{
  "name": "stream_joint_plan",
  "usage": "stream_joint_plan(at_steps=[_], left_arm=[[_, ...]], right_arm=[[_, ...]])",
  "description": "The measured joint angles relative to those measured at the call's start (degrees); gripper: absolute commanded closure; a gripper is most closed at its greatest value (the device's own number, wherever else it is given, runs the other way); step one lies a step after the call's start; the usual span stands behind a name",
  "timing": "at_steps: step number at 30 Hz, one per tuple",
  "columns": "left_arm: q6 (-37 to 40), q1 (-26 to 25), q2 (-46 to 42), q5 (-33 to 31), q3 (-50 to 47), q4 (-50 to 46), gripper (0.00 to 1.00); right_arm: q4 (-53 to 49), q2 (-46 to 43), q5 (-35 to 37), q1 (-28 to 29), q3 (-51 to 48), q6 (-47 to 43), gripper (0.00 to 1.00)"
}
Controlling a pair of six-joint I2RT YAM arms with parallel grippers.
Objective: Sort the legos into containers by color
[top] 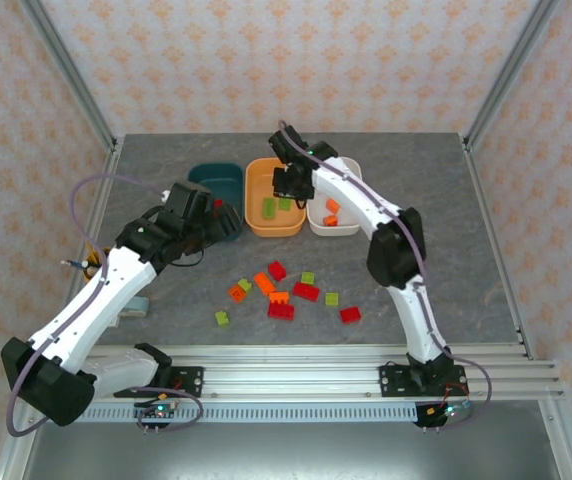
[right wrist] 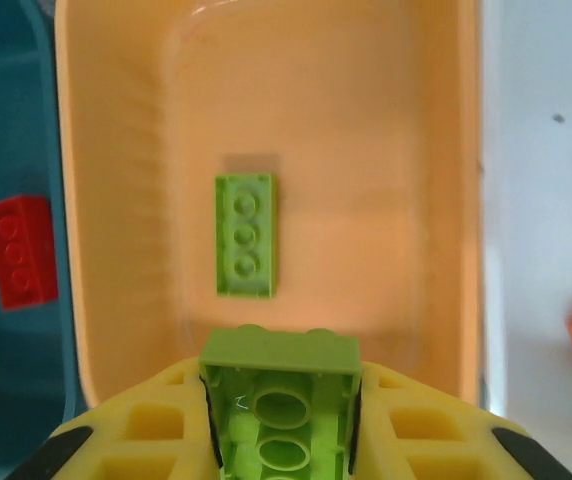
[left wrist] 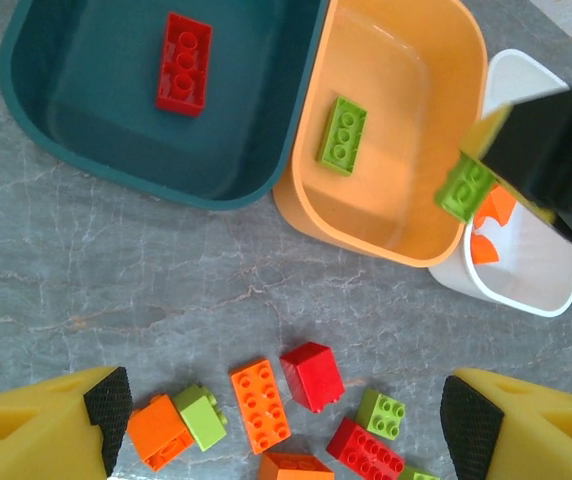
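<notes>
Right pincer (right wrist: pixel 278 420) grips lime green studded plastic brick (right wrist: pixel 278 355) over shallow orange plastic tub (right wrist: pixel 366 150), apparently green's bin. Left pincer (left wrist: pixel 286 408) spread wide, empty.

**Top view.** Bright, even, diffuse light from overhead. The arms (top: pixel 366 205) cast only faint, soft-edged shadows on the table (top: pixel 456 200). The straight frame rails (top: pixel 66 70) splay outward toward the corners.

**Left wrist view.** The table and loose bricks (left wrist: pixel 259 400) are sharp. The right gripper (left wrist: pixel 478 175), at the right edge, is smeared, and the left fingers (left wrist: pixel 36 430) are soft.

**Right wrist view.** Soft throughout. The held brick (right wrist: pixel 278 400) is out of focus. The flat brick (right wrist: pixel 245 236) throws a pale shadow on the orange tub (right wrist: pixel 386 150), whose upper rim shows glare. The white tub (right wrist: pixel 536 150) is nearly washed out.
</notes>
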Motion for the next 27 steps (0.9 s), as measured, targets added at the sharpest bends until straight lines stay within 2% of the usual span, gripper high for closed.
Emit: stream_joint_plan(at_steps=[3, 7, 10, 12, 18, 22, 24, 27], left_arm=[[-0.1, 0.0, -1.7, 0.0, -1.5, 0.0, 0.16], [-0.2, 0.0, -3.4, 0.0, -2.5, -0.4, 0.16], [-0.3, 0.0, -4.2, 0.1, -3.9, -0.8, 0.17], [-0.7, 0.0, -4.3, 0.3, -5.3, -1.1, 0.17], [-1.9, 0.0, -4.3, 3.4, -11.0, -2.1, 0.20], [-4.2, -1.2, -3.6, 5.1, -13.6, -2.0, 0.23], [-5.7, -3.2, -1.9, 5.4, -13.8, -1.9, 0.24], [-8.0, -7.3, 3.0, 5.4, -12.5, -1.4, 0.25]], right_arm=[[-3.3, 6.5, 1.1, -0.1, 6.6, -0.5, 0.69], [-5.5, 11.0, 1.2, -0.1, 9.1, -0.8, 0.63], [-6.6, 12.6, 0.3, -0.1, 9.4, -0.8, 0.49], [-7.3, 12.9, -0.4, -0.1, 9.7, -0.9, 0.44], [-8.1, 11.9, -2.3, -0.1, 12.0, -0.8, 0.43], [-7.0, 5.3, -2.5, 0.1, 7.0, -0.8, 0.44], [-4.5, -1.7, -2.5, 0.4, -0.1, -1.0, 0.44], [3.3, -17.6, -2.6, 1.1, -17.7, -1.5, 0.44]])
